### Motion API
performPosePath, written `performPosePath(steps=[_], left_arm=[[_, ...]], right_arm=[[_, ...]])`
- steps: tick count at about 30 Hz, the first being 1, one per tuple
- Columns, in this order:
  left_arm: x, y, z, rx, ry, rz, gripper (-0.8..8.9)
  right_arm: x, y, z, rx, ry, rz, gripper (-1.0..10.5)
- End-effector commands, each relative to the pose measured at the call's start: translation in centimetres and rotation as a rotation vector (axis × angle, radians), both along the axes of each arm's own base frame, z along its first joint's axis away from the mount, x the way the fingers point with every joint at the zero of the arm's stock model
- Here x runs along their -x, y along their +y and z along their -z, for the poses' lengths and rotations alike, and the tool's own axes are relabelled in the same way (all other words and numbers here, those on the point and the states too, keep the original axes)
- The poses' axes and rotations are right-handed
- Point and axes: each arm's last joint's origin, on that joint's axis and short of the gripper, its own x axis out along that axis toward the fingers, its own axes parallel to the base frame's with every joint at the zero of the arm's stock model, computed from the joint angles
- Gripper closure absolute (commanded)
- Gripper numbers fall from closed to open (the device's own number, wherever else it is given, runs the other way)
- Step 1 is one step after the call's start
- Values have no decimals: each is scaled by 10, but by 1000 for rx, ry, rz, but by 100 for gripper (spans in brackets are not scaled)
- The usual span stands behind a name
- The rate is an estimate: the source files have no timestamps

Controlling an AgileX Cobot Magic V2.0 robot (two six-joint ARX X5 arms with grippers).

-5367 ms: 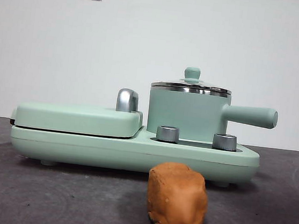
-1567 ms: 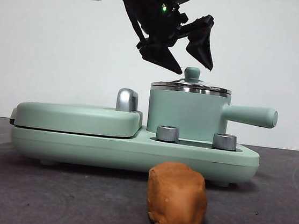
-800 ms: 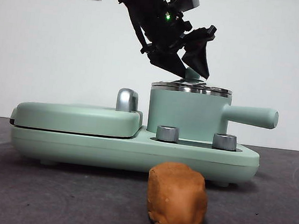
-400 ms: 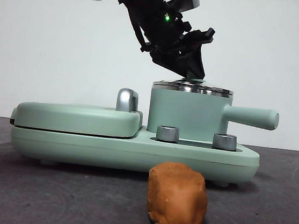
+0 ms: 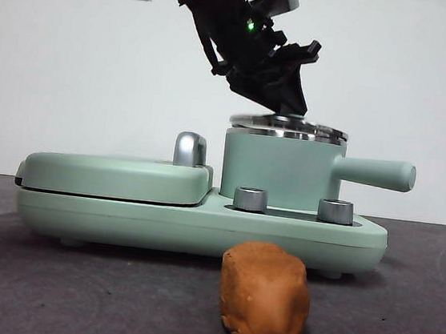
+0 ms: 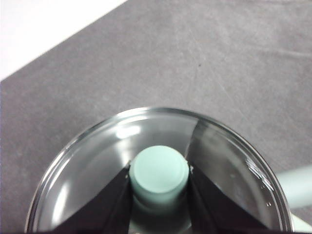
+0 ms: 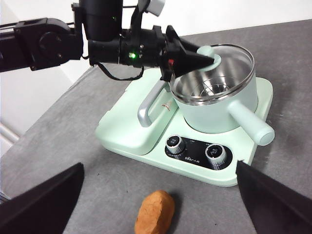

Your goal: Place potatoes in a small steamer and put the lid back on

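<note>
The small steamer [image 5: 279, 169] stands on the right half of the mint-green appliance, its stubby handle pointing right; it also shows in the right wrist view [image 7: 214, 114]. The lid [image 5: 289, 126] rests on its steel rim or barely above it. My left gripper [image 5: 288, 107] comes down from the upper left and is shut on the lid's green knob [image 6: 160, 170], also seen in the right wrist view [image 7: 210, 52]. The orange-brown potato [image 5: 264, 299] lies on the table in front of the appliance [image 7: 155, 212]. My right gripper [image 7: 160, 168] is open and empty, above the table in front of the potato.
The flat griddle cover [image 5: 117, 175] with its chrome handle [image 5: 190, 149] fills the appliance's left half. Two steel dials [image 5: 250, 199] [image 5: 335, 211] sit on the base in front of the steamer. The table top is dark grey, with a white wall behind.
My left gripper came down onto the lid and closed its jaws on the knob. The lid's rim now sits a touch higher. The potato has not moved.
</note>
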Motion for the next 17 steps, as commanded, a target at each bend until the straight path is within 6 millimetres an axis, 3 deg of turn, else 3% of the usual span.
performPosePath(steps=[1, 10, 17], left_arm=[[-1, -4, -24, 63, -72, 16, 798], [19, 20, -61, 48, -55, 1, 798], [39, 49, -92, 28, -38, -26, 798]], right_arm=[[0, 0, -5, -1, -15, 0, 449], [-3, 0, -4, -34, 27, 11, 449], [-23, 5, 0, -84, 161, -30, 449]])
